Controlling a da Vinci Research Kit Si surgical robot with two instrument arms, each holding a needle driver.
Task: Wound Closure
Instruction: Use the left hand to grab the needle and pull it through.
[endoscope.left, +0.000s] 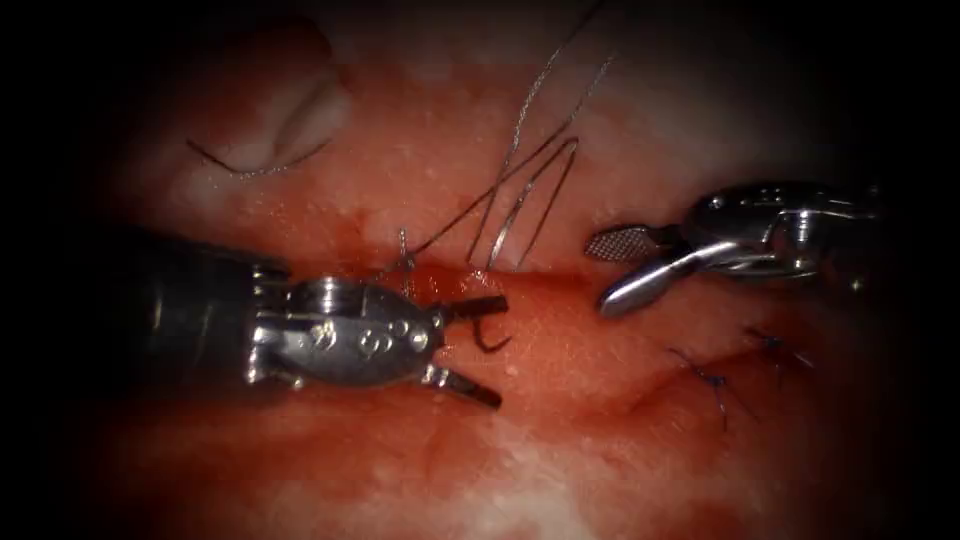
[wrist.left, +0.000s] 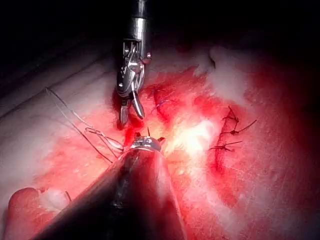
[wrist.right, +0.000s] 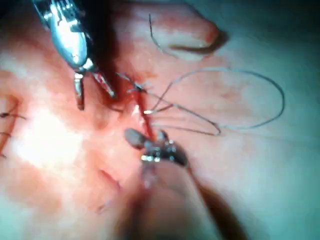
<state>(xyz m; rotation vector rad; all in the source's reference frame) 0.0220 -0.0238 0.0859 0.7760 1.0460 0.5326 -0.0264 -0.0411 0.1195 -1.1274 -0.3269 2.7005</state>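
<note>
Endoscope view: left tool (endoscope.left: 478, 350), jaws spread, a short dark hook of needle (endoscope.left: 489, 340) between them, grip not discernible; right tool (endoscope.left: 625, 268), jaws spread, holding nothing, right of cut (endoscope.left: 520, 283); thread (endoscope.left: 520, 190) looped on tissue (endoscope.left: 420, 160) above cut; tied stitches (endoscope.left: 715, 380) lower right.
Left wrist view: right tool (wrist.left: 131, 111), jaws parted; thread (wrist.left: 95, 132) beside.
Right wrist view: left tool (wrist.right: 92, 92), jaws parted; thread (wrist.right: 225, 100) in loop.

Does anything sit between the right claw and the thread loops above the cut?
Nothing visible: only bare tissue lies between the open, empty right claw and the thread loops. The left claw, also open, sits farther left just below the cut.
</note>
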